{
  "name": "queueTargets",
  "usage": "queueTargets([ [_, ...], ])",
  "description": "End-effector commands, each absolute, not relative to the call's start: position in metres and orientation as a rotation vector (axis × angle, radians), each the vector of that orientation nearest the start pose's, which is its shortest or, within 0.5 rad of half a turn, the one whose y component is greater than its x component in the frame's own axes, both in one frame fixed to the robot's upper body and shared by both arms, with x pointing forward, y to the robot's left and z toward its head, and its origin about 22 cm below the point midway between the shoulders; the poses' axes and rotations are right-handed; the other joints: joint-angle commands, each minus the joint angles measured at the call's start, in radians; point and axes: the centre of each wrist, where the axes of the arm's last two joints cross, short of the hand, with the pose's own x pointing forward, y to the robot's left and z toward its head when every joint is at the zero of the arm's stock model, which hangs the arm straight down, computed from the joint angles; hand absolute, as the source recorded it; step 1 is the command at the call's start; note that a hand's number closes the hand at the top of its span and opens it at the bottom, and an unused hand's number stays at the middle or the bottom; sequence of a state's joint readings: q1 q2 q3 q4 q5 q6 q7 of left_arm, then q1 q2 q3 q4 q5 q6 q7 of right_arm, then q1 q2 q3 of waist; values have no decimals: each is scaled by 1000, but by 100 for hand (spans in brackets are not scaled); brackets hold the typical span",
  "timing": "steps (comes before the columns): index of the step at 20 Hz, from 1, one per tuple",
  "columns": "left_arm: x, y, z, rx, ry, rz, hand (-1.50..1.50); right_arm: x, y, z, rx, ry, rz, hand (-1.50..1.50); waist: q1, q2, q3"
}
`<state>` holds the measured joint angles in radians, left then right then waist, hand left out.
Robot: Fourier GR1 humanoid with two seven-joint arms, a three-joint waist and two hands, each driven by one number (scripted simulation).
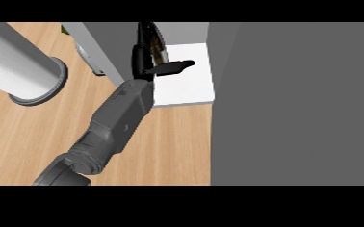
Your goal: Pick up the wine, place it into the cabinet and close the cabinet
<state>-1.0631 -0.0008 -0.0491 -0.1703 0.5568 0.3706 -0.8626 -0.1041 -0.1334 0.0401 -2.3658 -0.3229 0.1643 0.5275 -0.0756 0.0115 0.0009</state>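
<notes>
The dark wine bottle (159,48) is inside the open cabinet, over the back left part of its white shelf (188,84). My left hand (146,57) has come in from the lower left on its grey forearm and is curled round the bottle. Its fingers run up the bottle's left side and its thumb (174,67) crosses in front of it, pointing right. Most of the bottle is hidden by the hand. The cabinet's left side wall stands just left of the hand. My right hand does not show.
A broad grey cabinet panel (284,101) fills the right side of the view. A large light-grey cylinder (28,69) stands on the wooden counter (171,144) at the left. A white object with dark parts shows beside the cabinet's left side wall.
</notes>
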Motion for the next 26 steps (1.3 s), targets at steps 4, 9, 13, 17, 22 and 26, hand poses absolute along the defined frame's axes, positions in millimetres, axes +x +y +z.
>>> queueTargets([
  [4, 393, 126, -32, 84, -1869, 287, -150, 157, -225, 197, 378, -1907, 371, -150, 2, -5, -2],
  [9, 391, 107, -18, 7, -1850, 262, -150, 139, -221, 204, 368, -1914, 340, -150, 31, -15, -1],
  [13, 361, 87, -28, 5, -1826, 257, -150, 156, -227, 194, 361, -1902, 330, -150, 29, -14, -1],
  [17, 332, 66, -29, -25, -1848, 257, -150, 162, -226, 203, 299, -1912, 297, -150, 46, -13, -1],
  [22, 298, 57, -33, -14, -1859, 238, -150, 164, -233, 199, 300, -1920, 287, -150, 74, -15, -1],
  [26, 287, 35, -9, -1, -1896, 226, -150, 150, -229, 199, 292, -1928, 289, -150, 68, -16, -1],
])
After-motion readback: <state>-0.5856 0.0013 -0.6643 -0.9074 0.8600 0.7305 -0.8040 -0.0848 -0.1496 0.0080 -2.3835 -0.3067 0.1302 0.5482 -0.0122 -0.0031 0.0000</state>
